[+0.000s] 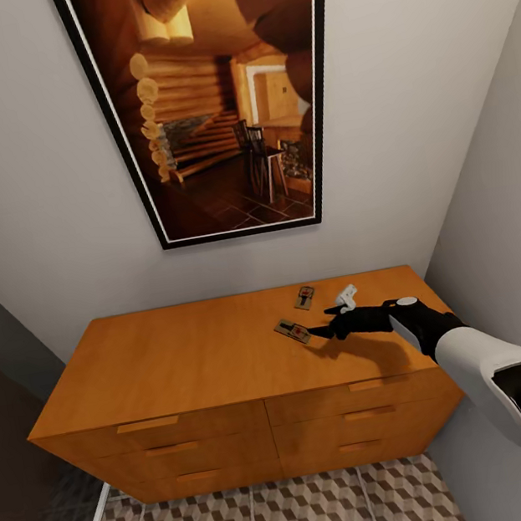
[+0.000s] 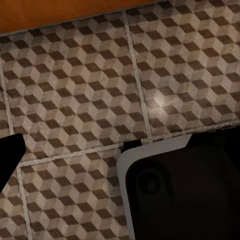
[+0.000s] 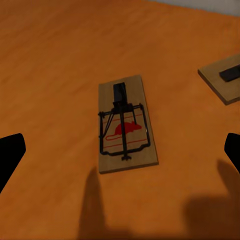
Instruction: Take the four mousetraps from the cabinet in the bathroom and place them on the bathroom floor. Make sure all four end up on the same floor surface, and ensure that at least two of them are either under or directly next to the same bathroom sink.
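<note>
While the right gripper (image 1: pixel 322 326) hangs spread wide just above one mousetrap (image 1: pixel 293 332), that trap lies flat on the cabinet (image 1: pixel 185 366) top; a second mousetrap (image 1: pixel 305 296) lies farther back; the left gripper's state cannot be told.

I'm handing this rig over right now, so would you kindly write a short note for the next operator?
Right gripper: open, empty, poised over the nearer mousetrap on the cabinet top.
Left gripper: one fingertip in view above the bathroom floor; state unclear.
A second mousetrap lies further back on the cabinet top.
Done: no trap seen on the floor.
Left: grasp each trap and set it on the tiles, two by the sink.
</note>
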You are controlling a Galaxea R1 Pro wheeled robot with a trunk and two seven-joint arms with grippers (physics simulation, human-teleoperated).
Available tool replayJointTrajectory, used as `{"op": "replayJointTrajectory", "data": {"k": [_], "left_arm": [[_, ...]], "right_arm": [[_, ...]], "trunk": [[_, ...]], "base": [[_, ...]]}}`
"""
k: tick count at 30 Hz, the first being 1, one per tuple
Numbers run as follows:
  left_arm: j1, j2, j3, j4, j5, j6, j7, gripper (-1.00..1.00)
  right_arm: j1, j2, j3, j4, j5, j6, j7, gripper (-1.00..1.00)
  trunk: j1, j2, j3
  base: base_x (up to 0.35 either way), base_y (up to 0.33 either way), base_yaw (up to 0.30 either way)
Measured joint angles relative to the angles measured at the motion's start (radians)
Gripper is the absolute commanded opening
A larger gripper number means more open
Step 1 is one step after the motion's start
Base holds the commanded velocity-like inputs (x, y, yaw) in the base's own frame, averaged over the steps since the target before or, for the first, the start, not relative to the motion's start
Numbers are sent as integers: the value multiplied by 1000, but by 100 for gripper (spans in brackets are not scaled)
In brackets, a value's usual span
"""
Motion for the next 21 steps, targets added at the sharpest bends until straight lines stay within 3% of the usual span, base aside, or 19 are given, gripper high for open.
{"op": "replayJointTrajectory", "data": {"k": [21], "left_arm": [[0, 0, 0, 0, 0, 0, 0, 100]], "right_arm": [[1, -1, 2, 2, 2, 1, 1, 100]], "trunk": [[0, 0, -15]], "base": [[0, 0, 0]]}}
